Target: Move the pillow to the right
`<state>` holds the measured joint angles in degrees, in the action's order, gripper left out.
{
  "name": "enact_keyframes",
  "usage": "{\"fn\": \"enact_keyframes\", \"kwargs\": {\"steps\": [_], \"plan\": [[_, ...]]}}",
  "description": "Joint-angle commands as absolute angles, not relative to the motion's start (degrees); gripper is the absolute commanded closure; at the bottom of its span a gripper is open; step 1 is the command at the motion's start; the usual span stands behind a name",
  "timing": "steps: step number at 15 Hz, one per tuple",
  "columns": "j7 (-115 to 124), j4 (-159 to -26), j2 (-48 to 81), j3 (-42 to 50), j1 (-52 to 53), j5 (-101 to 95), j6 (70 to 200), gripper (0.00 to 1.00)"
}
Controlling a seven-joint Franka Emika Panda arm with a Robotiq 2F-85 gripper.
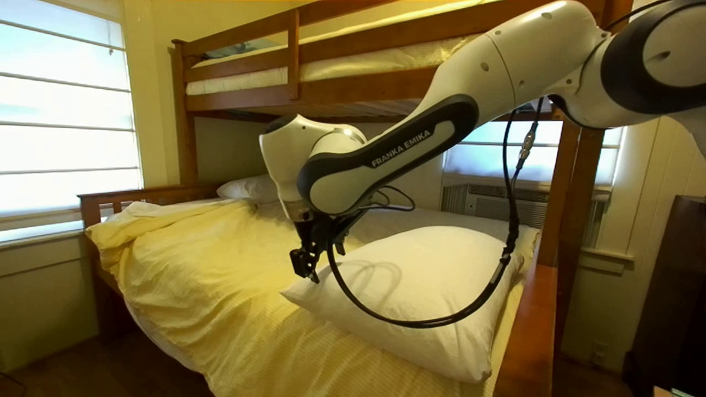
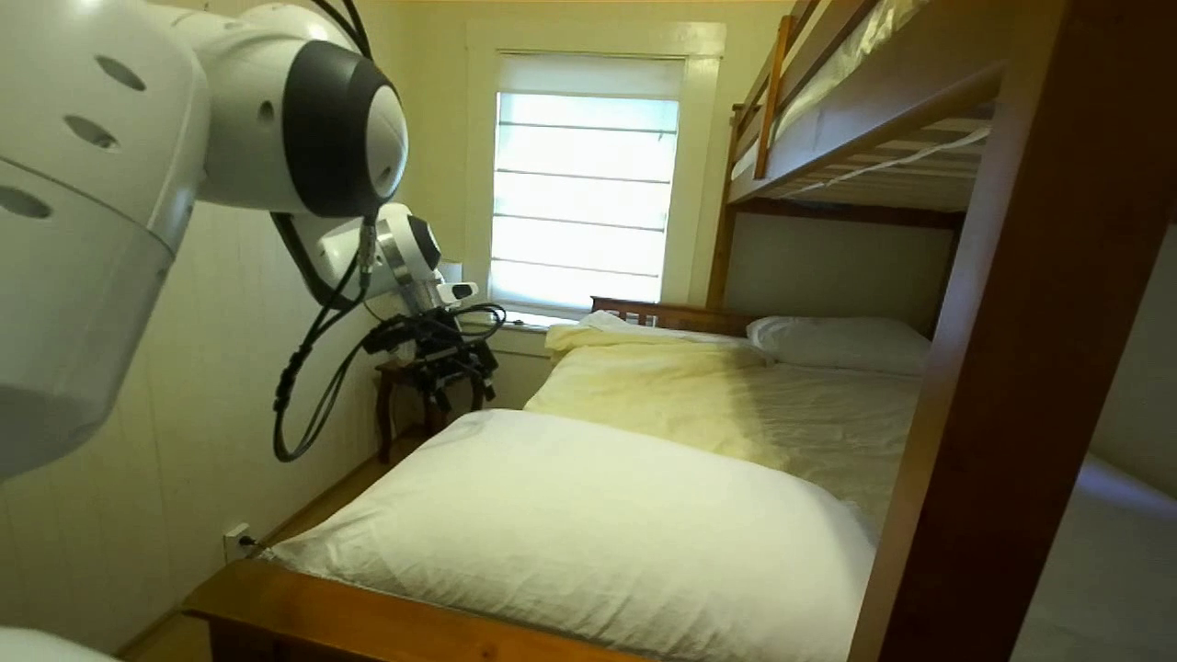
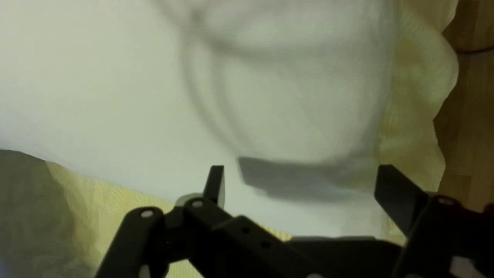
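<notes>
The large, puffy cream-white pillow (image 1: 436, 270) lies on the yellow-sheeted bed near the wooden end rail. It also fills the front of the bed in an exterior view (image 2: 570, 524). My gripper (image 1: 328, 266) is open and empty, pointing down over the corner of the pillow farther from the rail. It also shows in an exterior view (image 2: 466, 393) beyond the pillow. In the wrist view the fingers (image 3: 301, 170) are wide apart, with pillow surface (image 3: 115, 96) and their shadow beneath. No clear contact shows. A flatter pale pillow (image 2: 837, 342) lies at the bed's far end.
The yellow bedsheet (image 1: 209, 286) is rumpled across the bed. The wooden end rail (image 1: 529, 336) and a thick bunk post (image 2: 993, 368) border the pillow's side. The upper bunk (image 1: 342, 82) hangs above. A cable loop (image 1: 419, 322) from the arm hangs in front of the pillow.
</notes>
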<state>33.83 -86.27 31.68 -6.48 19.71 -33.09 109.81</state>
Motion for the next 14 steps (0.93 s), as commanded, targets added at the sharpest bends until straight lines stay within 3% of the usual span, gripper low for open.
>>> {"fn": "enact_keyframes", "kwargs": {"steps": [1, 14], "plan": [[33.47, -86.13, 31.74, -4.63, 21.45, -32.20, 109.92, 0.00], [30.38, -82.30, 40.96, -4.00, 26.19, -31.02, 106.84, 0.00]]}}
